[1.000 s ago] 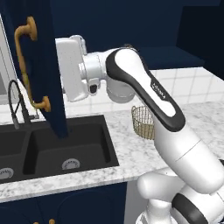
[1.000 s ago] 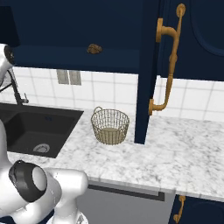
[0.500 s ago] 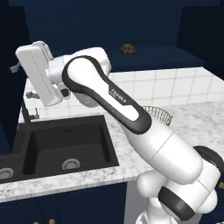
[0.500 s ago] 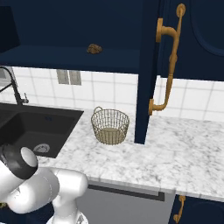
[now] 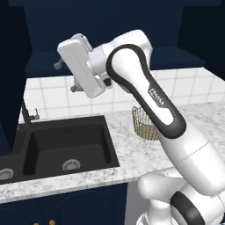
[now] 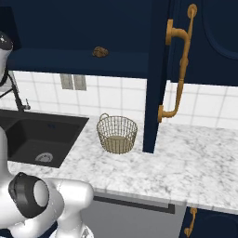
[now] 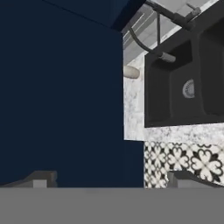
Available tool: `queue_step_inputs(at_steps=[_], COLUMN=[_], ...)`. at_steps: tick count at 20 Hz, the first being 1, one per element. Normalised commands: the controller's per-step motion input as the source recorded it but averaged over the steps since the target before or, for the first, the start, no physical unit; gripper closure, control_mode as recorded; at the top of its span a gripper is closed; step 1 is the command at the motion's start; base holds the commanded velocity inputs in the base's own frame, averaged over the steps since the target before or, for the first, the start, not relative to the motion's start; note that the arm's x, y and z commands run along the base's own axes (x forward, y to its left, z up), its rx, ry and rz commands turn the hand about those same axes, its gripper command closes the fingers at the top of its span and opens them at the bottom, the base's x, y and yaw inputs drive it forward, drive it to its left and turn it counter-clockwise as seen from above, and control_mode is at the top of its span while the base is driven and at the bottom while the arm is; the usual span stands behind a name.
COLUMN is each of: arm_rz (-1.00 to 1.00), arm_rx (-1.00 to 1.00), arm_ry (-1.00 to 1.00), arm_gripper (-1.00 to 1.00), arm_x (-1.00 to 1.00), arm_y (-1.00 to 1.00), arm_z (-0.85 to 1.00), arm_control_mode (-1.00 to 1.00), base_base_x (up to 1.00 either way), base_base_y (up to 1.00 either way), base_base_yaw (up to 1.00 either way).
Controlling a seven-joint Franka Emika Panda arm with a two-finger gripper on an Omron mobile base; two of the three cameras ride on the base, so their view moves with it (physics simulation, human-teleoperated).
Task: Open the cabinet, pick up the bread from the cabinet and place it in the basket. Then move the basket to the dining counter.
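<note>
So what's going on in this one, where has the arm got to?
The cabinet is open, and the bread lies on its shelf, untouched. The basket stands empty on the marble counter beside the black sink. The gripper is open and holds nothing; it is raised over the sink side, facing a dark blue panel. So the door step looks done, and the bread is not yet picked up.

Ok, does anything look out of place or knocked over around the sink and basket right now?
Nothing stands out. The basket sits upright on the marble counter, the bread lies on the open cabinet's shelf, nothing spilled.
</note>
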Motion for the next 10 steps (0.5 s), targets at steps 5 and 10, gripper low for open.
queue_step_inputs(at_steps=[5,10], arm_rz=[-0.1,-0.1], arm_rx=[-0.12,-0.19], arm_ry=[-0.16,-0.33], arm_gripper=[-1.0,-1.0], arm_x=[-0.02,-0.03], arm_y=[-1.0,-1.0], arm_z=[-0.05,-0.06], arm_control_mode=[-1.0,-1.0], base_base_x=[0.0,0.0], base_base_y=[0.0,0.0], base_base_yaw=[0.0,0.0])
